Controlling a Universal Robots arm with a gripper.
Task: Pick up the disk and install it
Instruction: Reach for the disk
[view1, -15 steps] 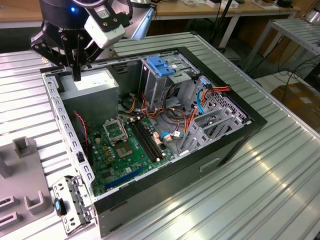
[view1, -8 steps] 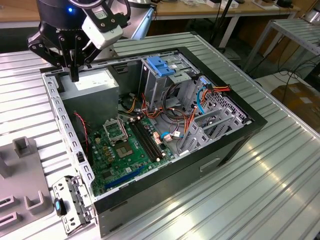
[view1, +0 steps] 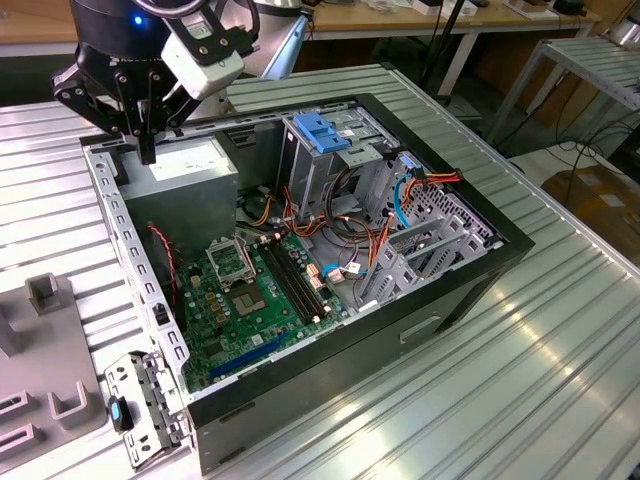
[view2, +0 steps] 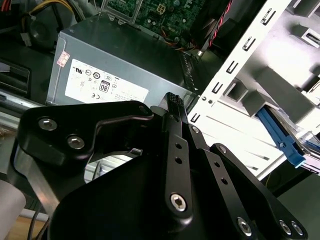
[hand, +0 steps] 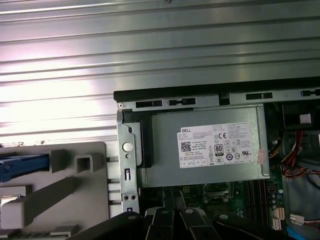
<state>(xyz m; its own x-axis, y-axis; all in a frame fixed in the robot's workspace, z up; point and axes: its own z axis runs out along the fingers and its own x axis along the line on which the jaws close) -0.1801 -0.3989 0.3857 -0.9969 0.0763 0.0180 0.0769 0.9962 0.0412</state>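
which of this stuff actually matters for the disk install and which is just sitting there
For the job:
- disk, its blue rail showing on the grey holder
- tool, shut, holding nothing
- drive cage with the light-blue latch, probably

Just there:
- grey box with the white sticker
- motherboard
- cables
- ribbed table

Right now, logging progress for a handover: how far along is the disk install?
Nothing done yet. The disk sits on the grey holder outside the computer case. The gripper, shut and empty, hangs above the grey power box. Picking up and installing remain.
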